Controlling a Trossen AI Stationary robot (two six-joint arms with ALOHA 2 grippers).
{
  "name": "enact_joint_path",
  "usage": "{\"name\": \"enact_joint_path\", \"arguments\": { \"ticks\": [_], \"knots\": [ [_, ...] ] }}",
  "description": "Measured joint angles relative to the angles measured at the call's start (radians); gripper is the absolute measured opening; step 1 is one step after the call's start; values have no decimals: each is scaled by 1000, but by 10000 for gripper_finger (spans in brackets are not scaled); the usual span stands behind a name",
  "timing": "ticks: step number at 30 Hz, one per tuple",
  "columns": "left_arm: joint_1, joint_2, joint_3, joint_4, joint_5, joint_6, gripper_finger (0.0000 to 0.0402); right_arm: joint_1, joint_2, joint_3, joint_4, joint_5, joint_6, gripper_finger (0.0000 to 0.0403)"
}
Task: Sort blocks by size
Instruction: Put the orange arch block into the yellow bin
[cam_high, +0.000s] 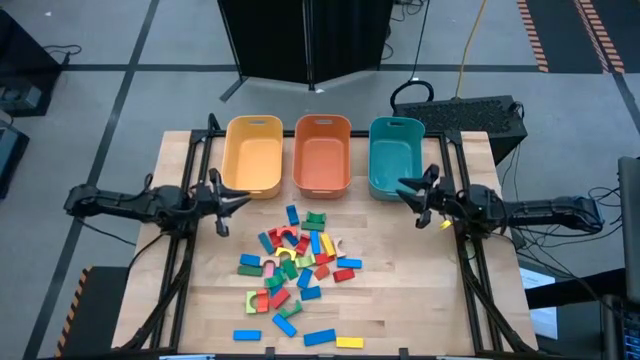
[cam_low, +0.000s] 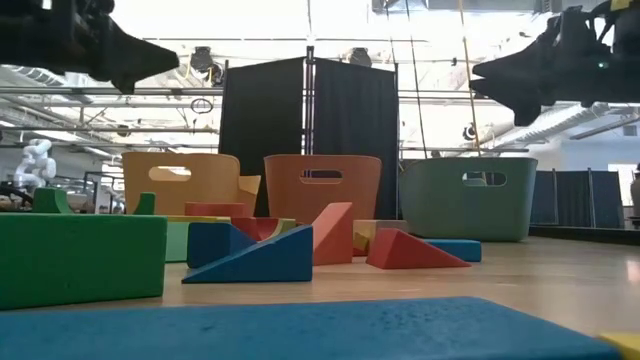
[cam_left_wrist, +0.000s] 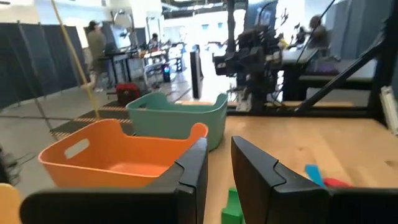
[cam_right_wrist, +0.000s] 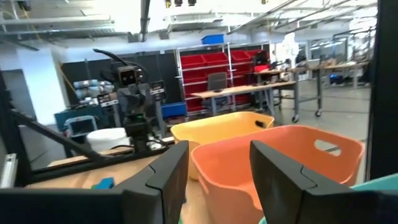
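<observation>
Three bins (cam_high: 322, 152) are sitting side by side along the far edge of the table (cam_high: 440, 300). The left gripper (cam_high: 236, 203) is hovering just before the leftmost bin, the right gripper (cam_high: 411, 189) just before the rightmost. The blocks (cam_high: 297, 265) are lying scattered between the two grippers and nearer the front edge, apart from both.

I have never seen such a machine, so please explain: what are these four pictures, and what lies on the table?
Two dark robot arms work at a wooden table. One picture looks down from above, one looks level from the table top, and two come from cameras on the arms' wrists. The left end effector and the right end effector are both open and hold nothing. Behind stand a yellow bin, an orange bin and a teal bin, apparently empty. The blocks lie in a loose pile, unsorted.
</observation>
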Motion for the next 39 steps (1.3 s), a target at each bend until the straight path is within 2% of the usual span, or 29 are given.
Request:
{"name": "enact_joint_path", "arguments": {
  "ticks": [10,18,30,36,39],
  "knots": [
    [56,231,51,33,7,-52,73,-14,216,156,2,-2,-167,160],
    [55,239,53,42,7,-54,73,-14,414,302,1,-5,-296,160],
    [55,239,52,18,1,15,73,-55,735,475,7,-7,-335,160],
    [55,239,52,24,-164,50,73,-76,836,515,104,-35,-334,160],
    [56,239,52,40,-195,49,73,-87,879,515,196,-64,-342,160]
  ]
}}
